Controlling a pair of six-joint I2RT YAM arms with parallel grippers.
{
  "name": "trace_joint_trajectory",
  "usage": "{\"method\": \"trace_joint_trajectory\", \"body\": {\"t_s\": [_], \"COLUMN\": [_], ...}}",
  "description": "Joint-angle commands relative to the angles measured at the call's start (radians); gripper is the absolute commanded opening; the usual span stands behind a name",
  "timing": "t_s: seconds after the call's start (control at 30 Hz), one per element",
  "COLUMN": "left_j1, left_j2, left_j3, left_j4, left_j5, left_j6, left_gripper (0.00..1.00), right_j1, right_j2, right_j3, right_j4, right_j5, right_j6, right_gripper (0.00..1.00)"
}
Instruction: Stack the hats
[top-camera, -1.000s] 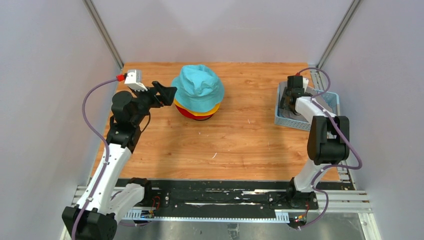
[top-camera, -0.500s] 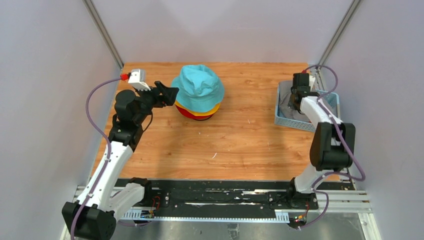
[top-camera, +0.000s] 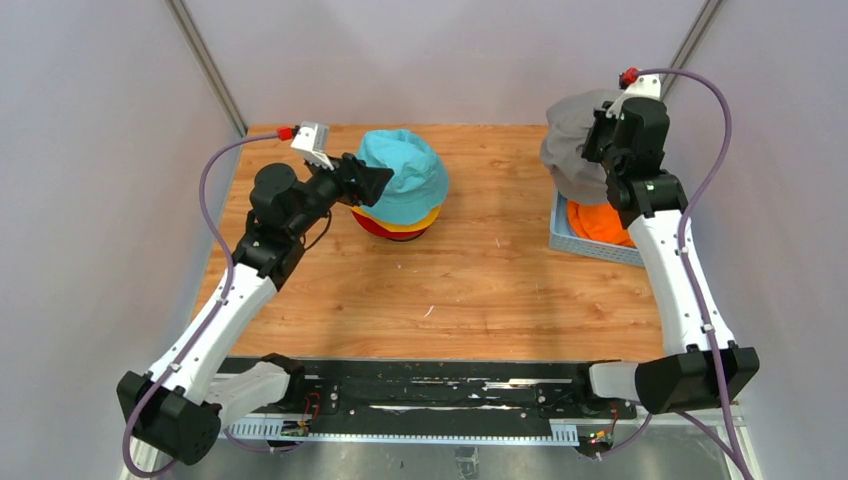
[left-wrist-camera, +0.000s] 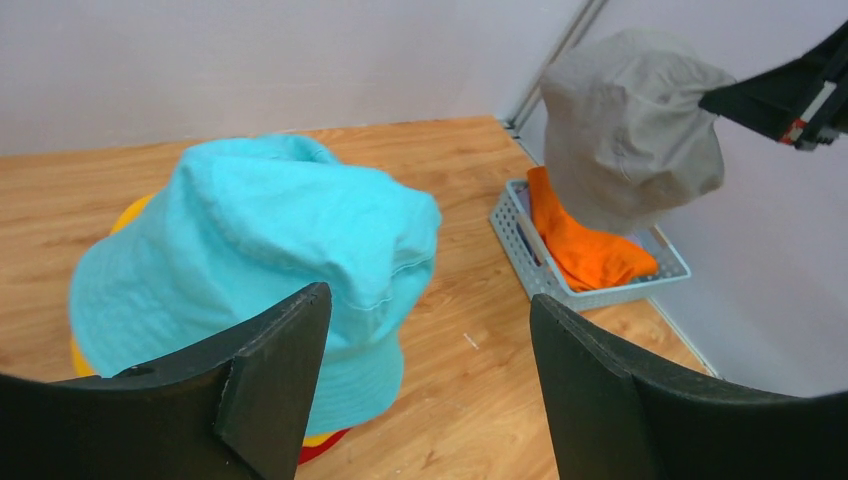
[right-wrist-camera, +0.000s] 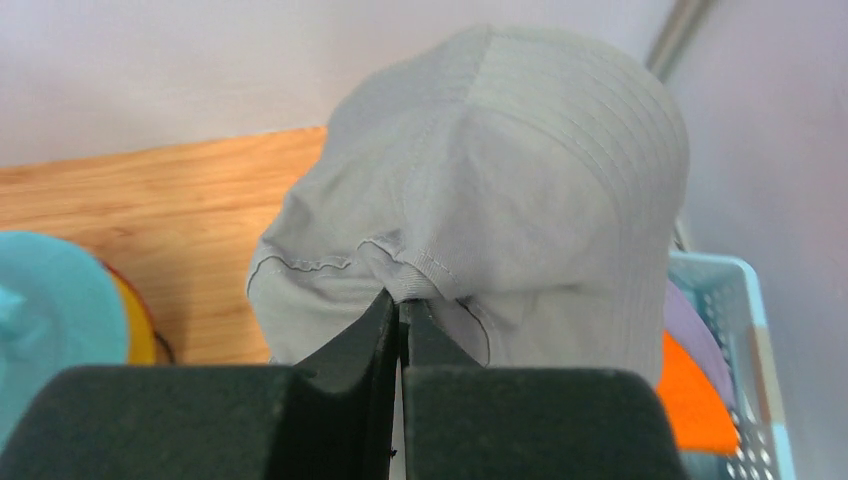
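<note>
The right pincer (right-wrist-camera: 400, 312) is clamped tight on a puckered fold of brim of the grey hat (right-wrist-camera: 500, 170), which fills the middle of the view. At lower right a light blue basket (right-wrist-camera: 752, 330) holds an orange hat (right-wrist-camera: 700, 395) and a lavender hat (right-wrist-camera: 690, 325). At the left edge a teal hat (right-wrist-camera: 50, 320) sits over a yellow hat (right-wrist-camera: 137, 325) on the wooden surface (right-wrist-camera: 150, 200).

On my screen there is 1 wooden table (top-camera: 480, 290), its grain running side to side. 2 things rest on it. Toward the back, left of centre, sits a pile of 3 hats. The red hat (top-camera: 375, 226) is lowest, against the wood (I can see only a sliver of its brim), the yellow hat (top-camera: 420, 222) lies over it and the teal hat (top-camera: 400, 172) is on top. At the right edge stands a light blue basket (top-camera: 595, 248). A few pale specks (top-camera: 428, 311) dot the bare wood near the middle.
</note>
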Motion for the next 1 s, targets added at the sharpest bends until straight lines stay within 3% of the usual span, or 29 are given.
{"method": "trace_joint_trajectory", "body": {"t_s": [0.0, 0.2, 0.6, 0.97], "left_j1": [-0.052, -0.076, -0.076, -0.076], "left_j2": [0.037, 0.056, -0.066, -0.283], "left_j3": [0.031, 0.031, -0.072, -0.111], "left_j4": [0.071, 0.093, 0.084, -0.078], "left_j5": [0.015, 0.005, -0.104, -0.429], "left_j6": [0.015, 0.015, 0.032, 0.078], "left_gripper": [0.78, 0.78, 0.79, 0.84], "right_j1": [0.029, 0.082, 0.199, 0.297], "right_j2": [0.016, 0.047, 0.168, 0.33], "right_j3": [0.087, 0.125, 0.318, 0.55], "right_j4": [0.017, 0.125, 0.289, 0.342], "right_j5": [-0.23, -0.484, -0.8, -0.93], "right_j6": [0.008, 0.049, 0.16, 0.272], "right_gripper": [0.01, 0.01, 0.01, 0.01]}}
